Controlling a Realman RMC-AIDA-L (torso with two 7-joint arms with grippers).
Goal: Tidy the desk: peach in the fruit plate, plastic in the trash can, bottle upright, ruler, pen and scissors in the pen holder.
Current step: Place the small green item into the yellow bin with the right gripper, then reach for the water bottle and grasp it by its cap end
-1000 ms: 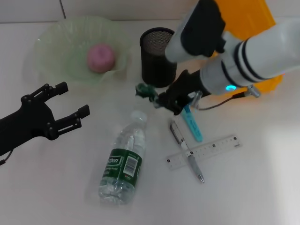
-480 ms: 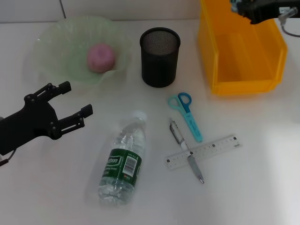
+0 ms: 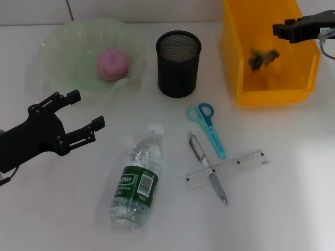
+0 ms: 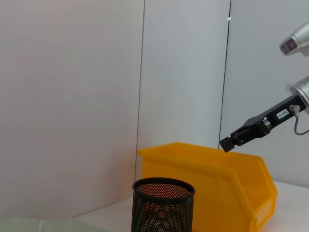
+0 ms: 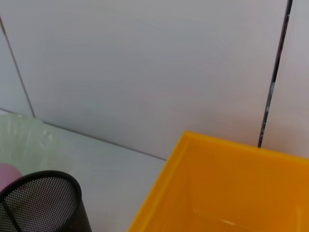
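Black right gripper (image 3: 280,30) above the tall yellow plastic trash can (image 3: 238,63), jaw opening not discernible, holding nothing visible, crumpled dark green plastic scrap (image 3: 262,57) inside the can, black left gripper (image 3: 84,115) spread wide over the white desk (image 3: 293,198), empty.

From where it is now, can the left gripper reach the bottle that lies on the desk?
Probably yes. The left gripper hovers open beside the lying bottle, with only bare desk between them. The right gripper is far off over the trash can.
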